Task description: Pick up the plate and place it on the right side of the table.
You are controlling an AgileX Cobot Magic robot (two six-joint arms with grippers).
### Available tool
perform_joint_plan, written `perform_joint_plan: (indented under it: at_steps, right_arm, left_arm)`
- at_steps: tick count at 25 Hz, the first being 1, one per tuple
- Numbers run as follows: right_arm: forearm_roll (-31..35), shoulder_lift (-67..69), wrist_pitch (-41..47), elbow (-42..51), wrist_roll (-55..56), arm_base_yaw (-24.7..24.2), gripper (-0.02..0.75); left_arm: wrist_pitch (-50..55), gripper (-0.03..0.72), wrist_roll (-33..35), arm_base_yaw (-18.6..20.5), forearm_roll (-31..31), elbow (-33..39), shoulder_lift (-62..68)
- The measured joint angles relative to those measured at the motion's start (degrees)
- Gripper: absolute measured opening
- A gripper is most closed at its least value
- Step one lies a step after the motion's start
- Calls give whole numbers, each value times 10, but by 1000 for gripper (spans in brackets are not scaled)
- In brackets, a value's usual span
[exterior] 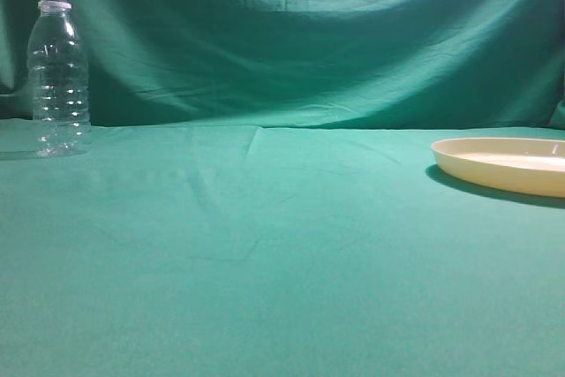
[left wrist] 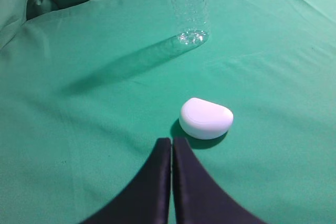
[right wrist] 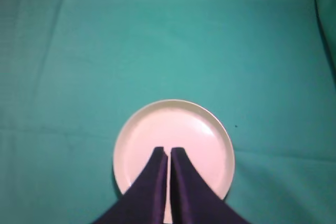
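The cream plate lies flat on the teal table at the right edge of the exterior view. In the right wrist view the plate lies below my right gripper, which is shut and empty, high above it. My left gripper is shut and empty above the cloth. Neither gripper shows in the exterior view.
A clear plastic bottle stands upright at the far left; its base shows in the left wrist view. A small white rounded object lies on the cloth just ahead of the left gripper. A green cloth backdrop hangs behind.
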Motion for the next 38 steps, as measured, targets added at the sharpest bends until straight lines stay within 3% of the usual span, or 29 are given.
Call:
perform_joint_plan:
  at_steps: [5, 11, 18, 28, 33, 38]
  right_arm:
    - [70, -155, -18, 81, -43, 0, 0]
    - [77, -313, -49, 187, -48, 0, 0]
    - [78, -418, 10, 208, -48, 0, 0]
    - [-28, -449, -9, 235, 40, 0, 0]
    - [-61, -520, -53, 333, 52, 0, 0]
    - [-64, -641, -185, 481, 42, 0, 0]
  left_arm:
    - [0, 0, 0, 0, 0, 0, 0]
    - [0, 0, 0, 0, 0, 0, 0]
    - [0, 0, 0, 0, 0, 0, 0]
    - [0, 0, 0, 0, 0, 0, 0]
    - [0, 0, 0, 0, 0, 0, 0]
    - [0, 0, 0, 0, 0, 0, 0]
